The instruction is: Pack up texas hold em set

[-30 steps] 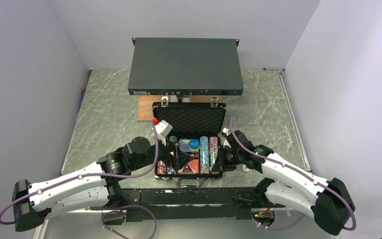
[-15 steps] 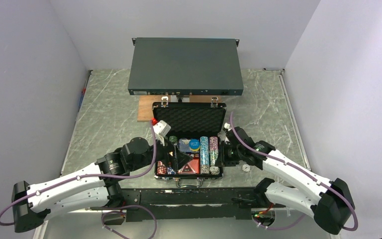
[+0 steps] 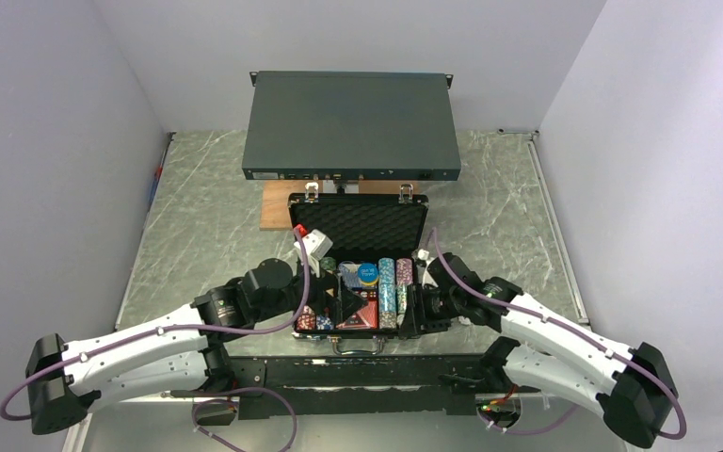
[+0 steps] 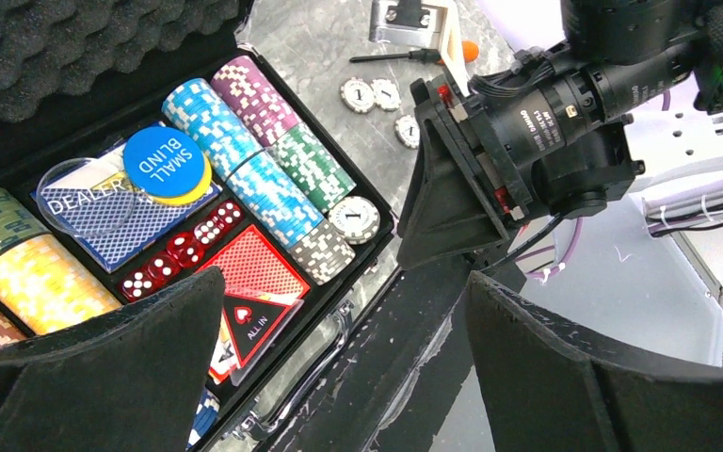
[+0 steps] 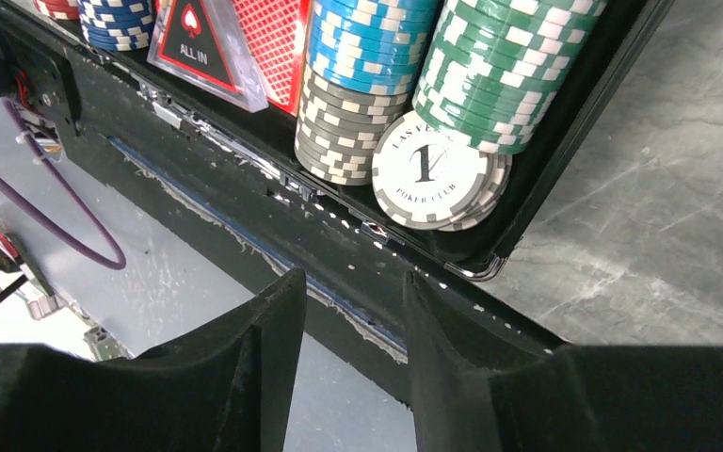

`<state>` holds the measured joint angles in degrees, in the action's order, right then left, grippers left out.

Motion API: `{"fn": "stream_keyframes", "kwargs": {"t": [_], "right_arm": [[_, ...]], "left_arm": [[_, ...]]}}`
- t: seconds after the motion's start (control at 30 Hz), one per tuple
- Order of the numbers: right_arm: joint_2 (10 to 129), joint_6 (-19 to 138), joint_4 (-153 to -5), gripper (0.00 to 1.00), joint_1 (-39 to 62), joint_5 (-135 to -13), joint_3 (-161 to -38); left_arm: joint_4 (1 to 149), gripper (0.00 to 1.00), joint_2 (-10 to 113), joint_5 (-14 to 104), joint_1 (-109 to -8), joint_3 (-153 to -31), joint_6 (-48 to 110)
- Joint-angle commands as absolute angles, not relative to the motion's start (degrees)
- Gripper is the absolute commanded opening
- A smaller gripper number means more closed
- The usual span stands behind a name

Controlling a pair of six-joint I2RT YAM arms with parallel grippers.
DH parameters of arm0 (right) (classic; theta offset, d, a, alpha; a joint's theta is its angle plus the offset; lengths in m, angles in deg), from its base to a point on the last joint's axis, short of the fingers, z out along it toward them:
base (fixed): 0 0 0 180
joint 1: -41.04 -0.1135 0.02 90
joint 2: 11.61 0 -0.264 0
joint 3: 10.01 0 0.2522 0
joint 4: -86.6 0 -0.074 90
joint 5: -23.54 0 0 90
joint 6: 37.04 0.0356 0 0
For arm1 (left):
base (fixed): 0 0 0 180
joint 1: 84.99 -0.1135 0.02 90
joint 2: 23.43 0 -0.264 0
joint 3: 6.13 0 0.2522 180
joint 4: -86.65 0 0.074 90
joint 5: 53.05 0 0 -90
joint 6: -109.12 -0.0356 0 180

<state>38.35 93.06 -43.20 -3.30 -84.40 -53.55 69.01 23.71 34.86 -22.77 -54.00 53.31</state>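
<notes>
The texas hold em set (image 3: 358,226) is a small black case lying open mid-table, foam lid tipped back. Rows of chips (image 4: 245,141), red dice (image 4: 174,250), card decks (image 4: 254,273) and a blue disc (image 4: 165,160) fill its tray. A white chip marked 1 (image 5: 428,169) leans loose against the end of the green row. My right gripper (image 5: 353,282) hovers just past the case's front right corner, open, nothing between its fingers. My left gripper (image 4: 344,282) hangs over the case's tray, open wide and empty.
Three loose chips (image 4: 381,94) and an orange-tipped screwdriver (image 4: 414,55) lie on the marble right of the case. A large dark grey rack box (image 3: 351,113) stands behind it on a wooden board (image 3: 275,205). A black rail (image 3: 358,372) runs along the near edge.
My right gripper has shifted slightly at the case's front right corner and its jaws have parted. The left arm has barely moved, still open.
</notes>
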Motion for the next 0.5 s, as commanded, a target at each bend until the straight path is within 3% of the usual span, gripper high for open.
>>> {"fn": "stream_keyframes", "kwargs": {"t": [0.0, 0.47], "right_arm": [[39.7, 94.1, -48.4, 0.46, -3.7, -85.7, -52.8], [44.3, 93.4, -49.9, 0.47, -3.8, -75.9, -55.0]], "left_arm": [[71.0, 0.99, 23.6, 36.2, -23.0, -55.9, 53.8], [69.0, 0.99, 22.2, 35.4, -23.0, -56.0, 54.2]]}}
